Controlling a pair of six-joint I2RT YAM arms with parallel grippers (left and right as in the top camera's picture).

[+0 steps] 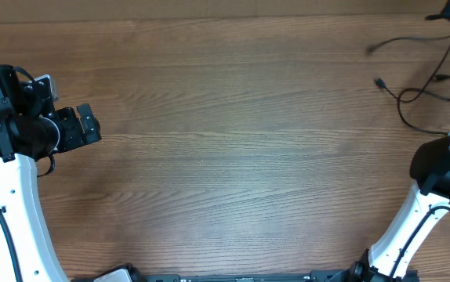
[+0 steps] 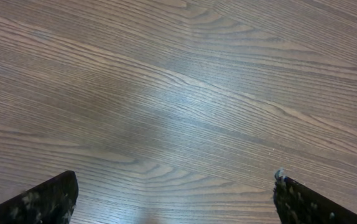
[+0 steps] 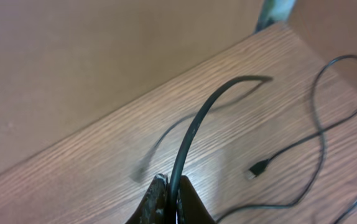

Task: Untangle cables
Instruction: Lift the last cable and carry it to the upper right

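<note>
left gripper [image 2: 175, 199] hangs over the table [image 1: 233, 157] at the near left, fingers [image 2: 41, 202] spread wide above the wood grain. right gripper [image 3: 169, 202] is pinched tight on one black cable [image 3: 194, 121], which arches up and away. other cables [image 1: 400, 98] lie loose at the far right corner, one plug end [image 3: 258, 168] flat beside the held cord.
</note>
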